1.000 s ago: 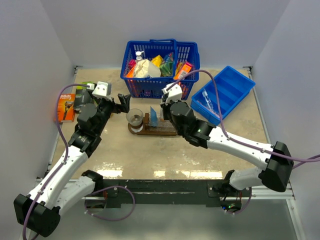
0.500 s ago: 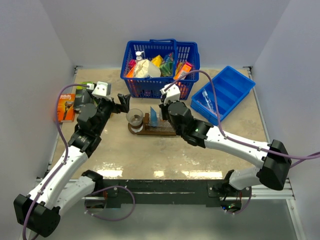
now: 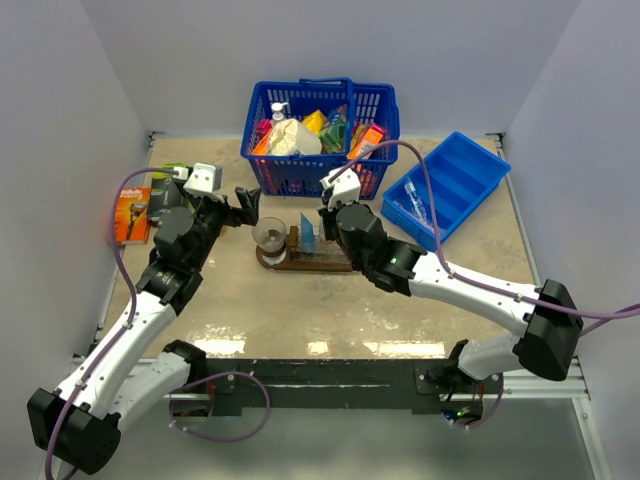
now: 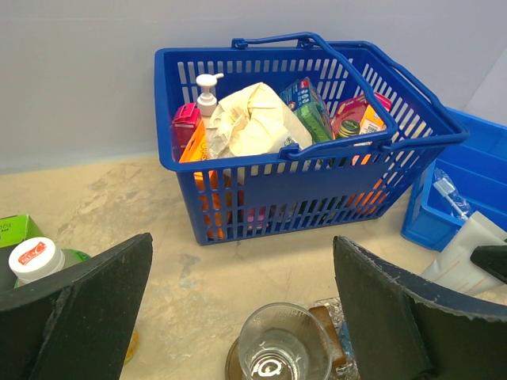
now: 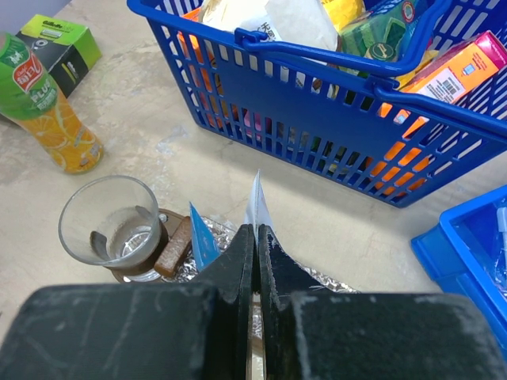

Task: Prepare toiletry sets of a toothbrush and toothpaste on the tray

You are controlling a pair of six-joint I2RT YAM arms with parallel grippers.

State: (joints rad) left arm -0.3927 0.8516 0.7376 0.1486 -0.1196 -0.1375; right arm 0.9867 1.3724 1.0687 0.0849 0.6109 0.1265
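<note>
The tray (image 3: pixel 300 263) is a dark brown board in front of the basket. On its left end stands a clear glass cup (image 3: pixel 268 233) (image 5: pixel 109 218), and a blue wedge tube (image 3: pixel 308 235) (image 5: pixel 202 236) stands upright beside a brown block. My right gripper (image 3: pixel 325 218) (image 5: pixel 256 231) hangs over the tray, shut on a whitish-blue tube (image 5: pixel 256 202) whose tip pokes out past the fingers. My left gripper (image 3: pixel 245 205) (image 4: pixel 242 253) hovers wide open just left of the cup (image 4: pixel 283 348), holding nothing. A clear-wrapped slim item (image 3: pixel 418 208) (image 4: pixel 446 190), seemingly a toothbrush, lies in the blue bin.
A blue basket (image 3: pixel 320 165) full of packaged goods stands right behind the tray. The blue bin (image 3: pixel 470 170) sits at the right. An orange juice bottle (image 5: pixel 47 111), a green box (image 5: pixel 59 43) and an orange razor pack (image 3: pixel 132 215) are at the left.
My right gripper has barely moved, with the whitish-blue tube still in it. The left arm has not moved.
</note>
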